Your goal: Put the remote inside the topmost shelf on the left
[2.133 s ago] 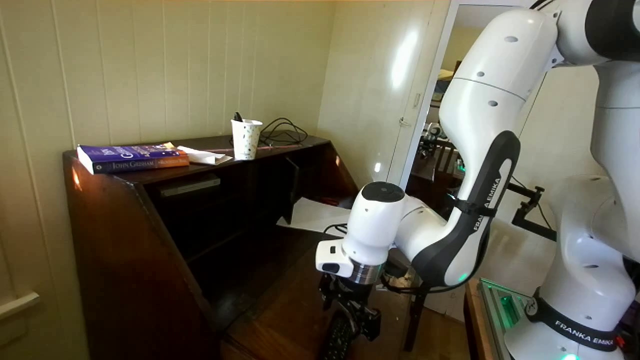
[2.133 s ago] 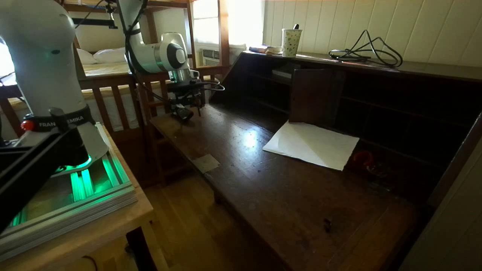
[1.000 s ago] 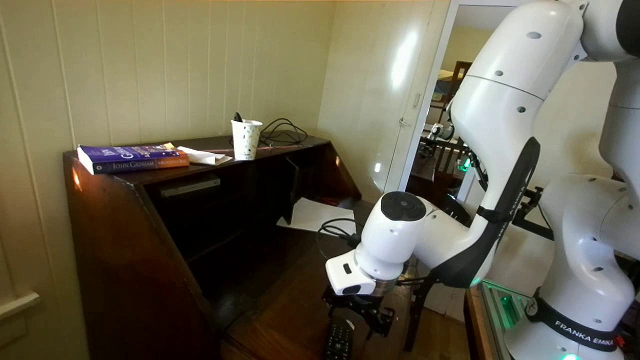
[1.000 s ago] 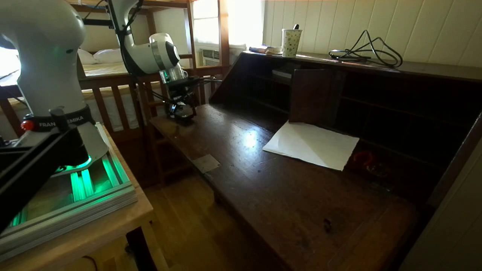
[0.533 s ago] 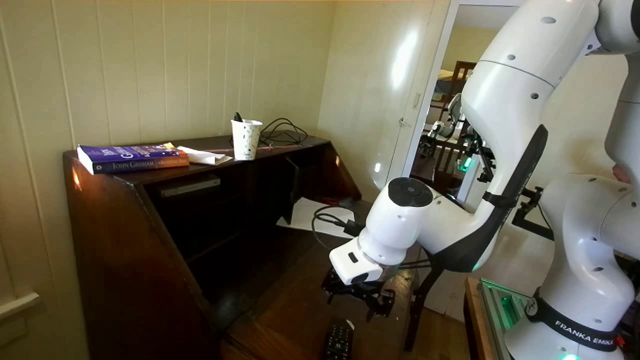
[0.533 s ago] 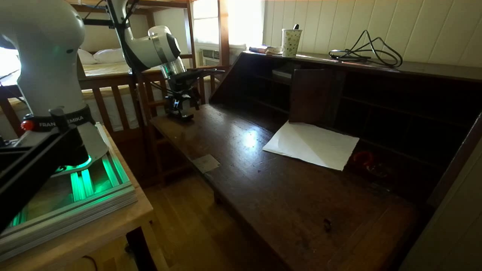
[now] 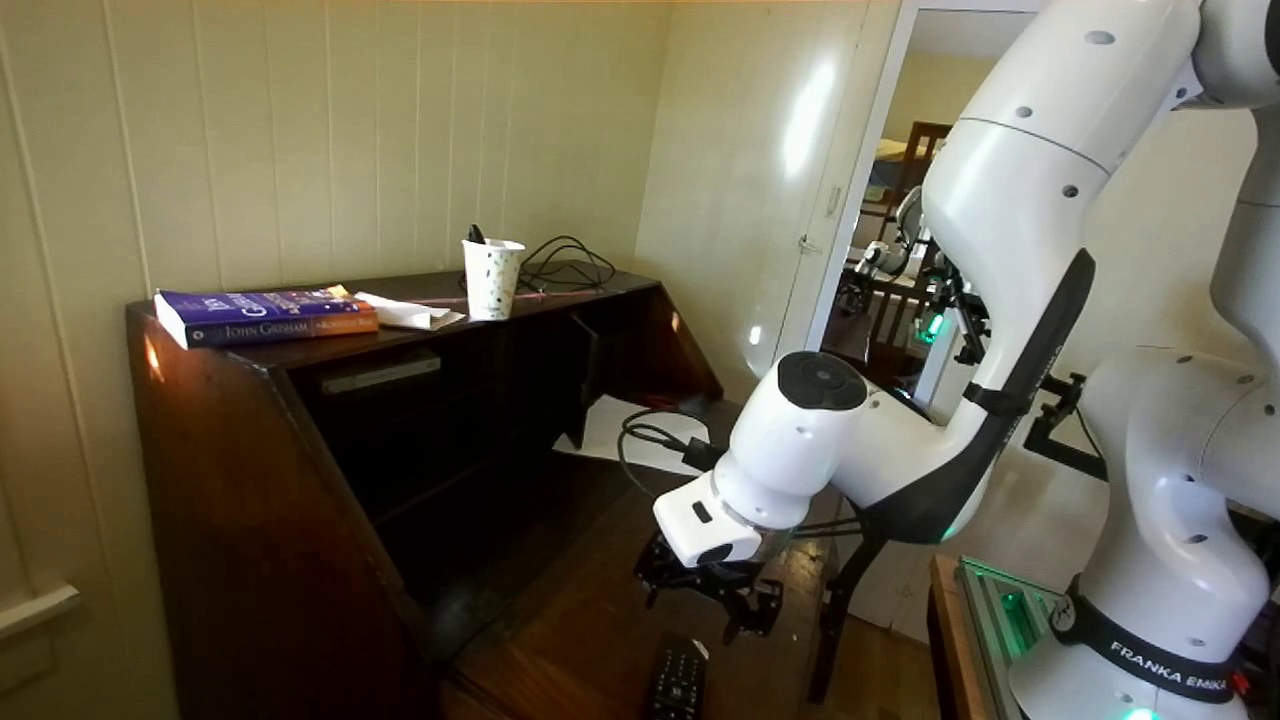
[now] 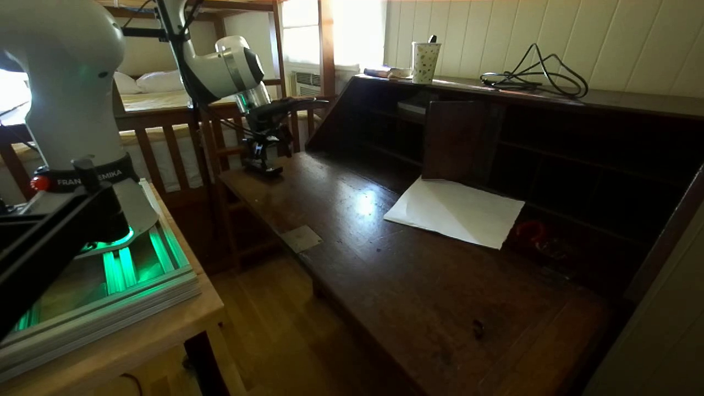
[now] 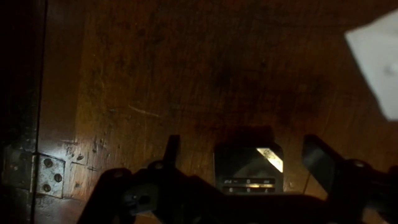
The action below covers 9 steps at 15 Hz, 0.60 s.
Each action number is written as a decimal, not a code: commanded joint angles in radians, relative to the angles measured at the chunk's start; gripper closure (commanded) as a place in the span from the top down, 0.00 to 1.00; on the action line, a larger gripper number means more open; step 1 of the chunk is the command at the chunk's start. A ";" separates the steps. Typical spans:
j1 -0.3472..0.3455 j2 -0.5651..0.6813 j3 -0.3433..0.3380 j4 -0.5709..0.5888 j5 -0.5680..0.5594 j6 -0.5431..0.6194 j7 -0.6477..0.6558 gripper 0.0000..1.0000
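- Black gripper (image 9: 242, 138): jaws spread wide, nothing held, tilted more than b4
- remote (image 7: 680, 685): flat on desk (image 7: 560, 640), no longer part-hidden by gripper, so prob lining up a grab
- shelf (image 7: 470, 365): further off, pick + place still tbd imo

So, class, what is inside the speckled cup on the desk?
A dark tip pokes out of the speckled cup; the cup hides the rest, plus anything else inside.

book (image 7: 270, 318): flat on top of the bench (image 8: 396, 280)
cup (image 7: 492, 282): upright between book and cable, something dark poking out
cable (image 8: 542, 83): black, loosely looped
sheet (image 8: 456, 212): white, lying on the lower bench surface
pillows (image 8: 162, 81): pale, on the bed (image 8: 157, 102)
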 commanded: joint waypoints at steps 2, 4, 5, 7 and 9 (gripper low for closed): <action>0.059 0.044 -0.017 0.039 -0.031 0.013 0.134 1.00; 0.051 0.057 -0.005 0.039 -0.006 0.027 0.125 1.00; 0.044 0.062 0.002 0.034 0.009 0.027 0.123 1.00; 0.023 0.058 0.013 0.016 0.031 0.033 0.091 1.00; -0.008 0.067 0.034 0.009 0.051 0.051 0.048 1.00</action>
